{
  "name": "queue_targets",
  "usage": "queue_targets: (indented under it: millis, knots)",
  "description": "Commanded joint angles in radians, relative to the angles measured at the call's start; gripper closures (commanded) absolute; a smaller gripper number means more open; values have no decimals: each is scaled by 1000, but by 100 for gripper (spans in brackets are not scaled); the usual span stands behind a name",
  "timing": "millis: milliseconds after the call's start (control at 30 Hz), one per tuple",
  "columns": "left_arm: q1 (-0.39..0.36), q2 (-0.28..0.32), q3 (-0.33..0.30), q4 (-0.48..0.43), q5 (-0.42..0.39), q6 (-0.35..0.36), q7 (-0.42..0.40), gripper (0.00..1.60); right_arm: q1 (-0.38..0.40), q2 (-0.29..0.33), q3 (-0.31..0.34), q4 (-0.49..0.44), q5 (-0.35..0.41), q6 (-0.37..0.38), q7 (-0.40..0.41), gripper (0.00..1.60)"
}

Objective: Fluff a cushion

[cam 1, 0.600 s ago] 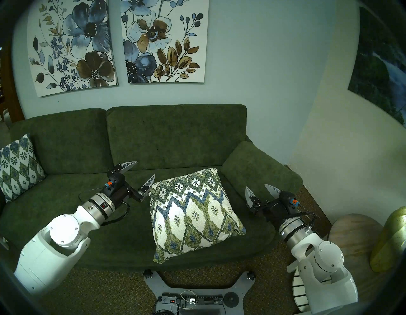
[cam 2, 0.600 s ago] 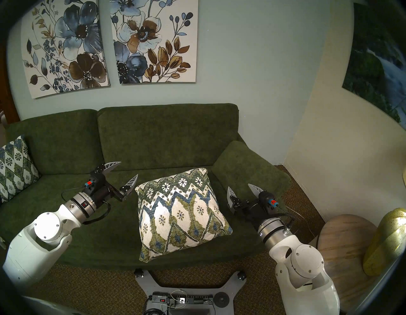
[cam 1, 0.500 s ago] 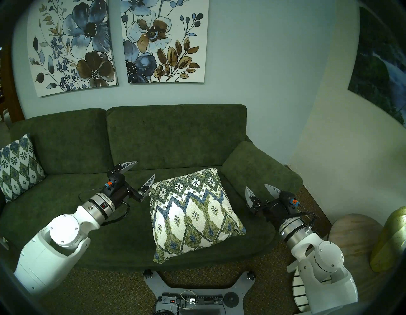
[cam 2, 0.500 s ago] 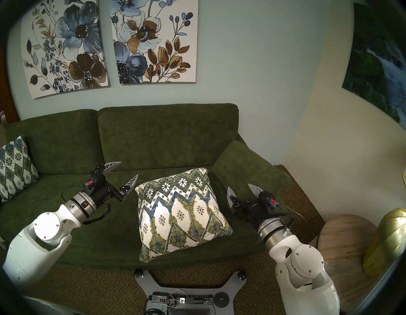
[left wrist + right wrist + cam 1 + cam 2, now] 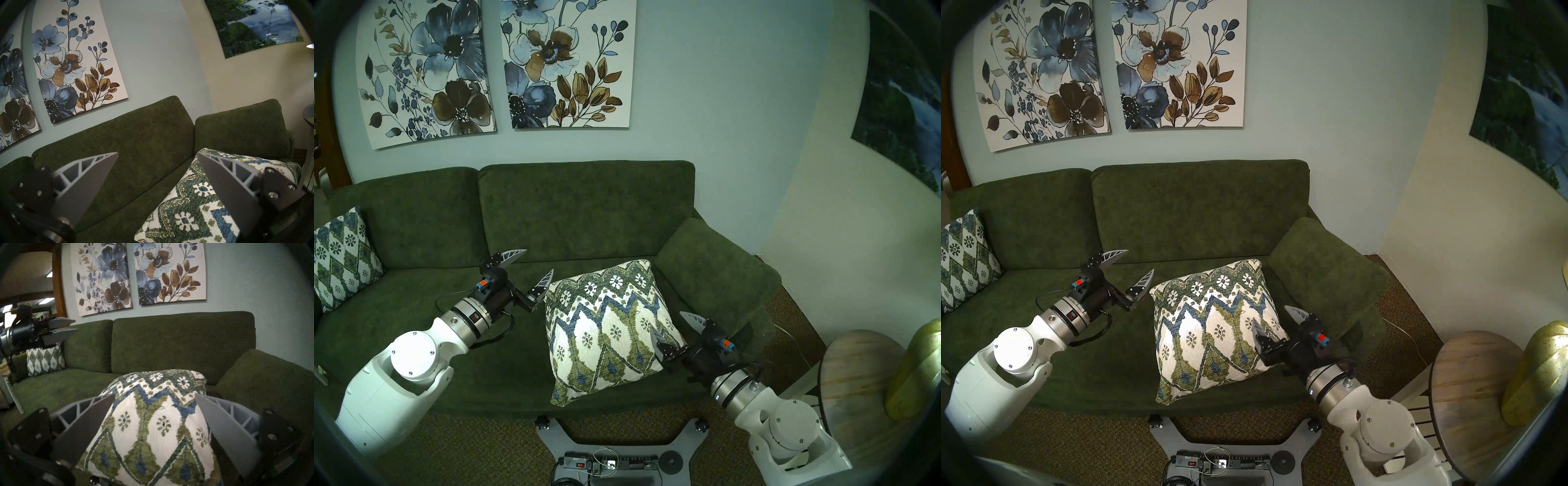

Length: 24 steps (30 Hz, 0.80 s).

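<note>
On the sofa [image 5: 585, 217] seat, the cushion [image 5: 609, 325] is lying tilted, its far corner beside the right armrest [image 5: 717, 268]. At its near right corner the right gripper [image 5: 670, 325] is standing with jaws spread wide, one finger over the patterned face, the other past the edge; whether they are touching the fabric cannot be told. Beside the cushion's left corner the left gripper [image 5: 534, 263] is hovering, jaws also wide apart, holding nothing. A second cushion [image 5: 343, 258] is leaning at the sofa's far left end.
</note>
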Motion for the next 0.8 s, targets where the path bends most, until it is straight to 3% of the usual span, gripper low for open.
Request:
queue_targets:
  millis: [0, 167, 433, 467, 567, 767]
  knots:
    - [0, 1, -2, -5, 0, -3, -1, 0, -22, 38, 58, 88, -6, -52, 16, 0]
    - [0, 2, -2, -5, 0, -4, 0, 0, 8, 52, 84, 198, 10, -96, 56, 0]
    - [0, 4, -1, -5, -1, -4, 1, 0, 89, 39, 23, 381, -14, -162, 101, 0]
    - [0, 4, -1, -5, -1, -4, 2, 0, 93, 40, 19, 377, -16, -144, 99, 0]
    - [0, 4, -1, -5, -1, -5, 2, 0, 150, 33, 5, 460, -4, -197, 128, 0]
    - [-1, 5, 0, -5, -2, -4, 3, 0, 207, 41, 45, 478, 19, -177, 144, 0]
